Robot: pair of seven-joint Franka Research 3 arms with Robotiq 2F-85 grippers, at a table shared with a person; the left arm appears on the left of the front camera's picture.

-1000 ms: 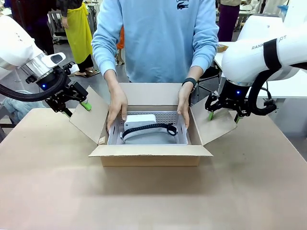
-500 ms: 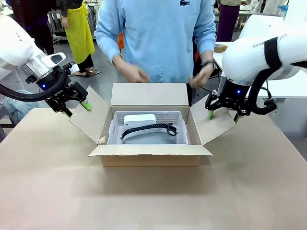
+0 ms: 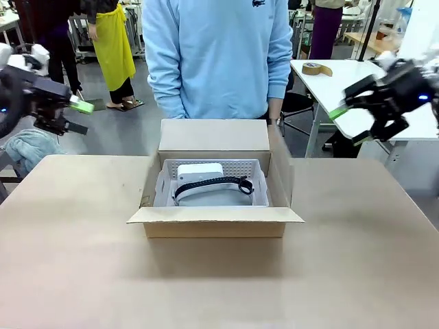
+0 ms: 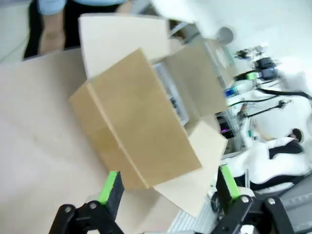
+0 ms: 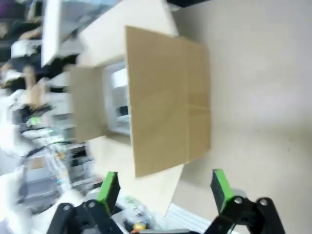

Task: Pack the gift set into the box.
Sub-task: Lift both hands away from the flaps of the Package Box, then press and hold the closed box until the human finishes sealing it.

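Left claw [image 3: 77, 117] and right claw [image 3: 349, 125], both spread wide and empty, hang at either side, well apart from the gift set [image 3: 206, 185], a flat pale grey-white package crossed by a dark curved line, lying inside the open brown box [image 3: 216, 223] at mid-bench [image 3: 206, 291].

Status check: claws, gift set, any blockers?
Left claw open, right claw open, both clear of the box. Gift set inside, top not closed. Nothing over the opening.

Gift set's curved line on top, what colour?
Black, on the pale grey-white gift set; the front view shows it best.
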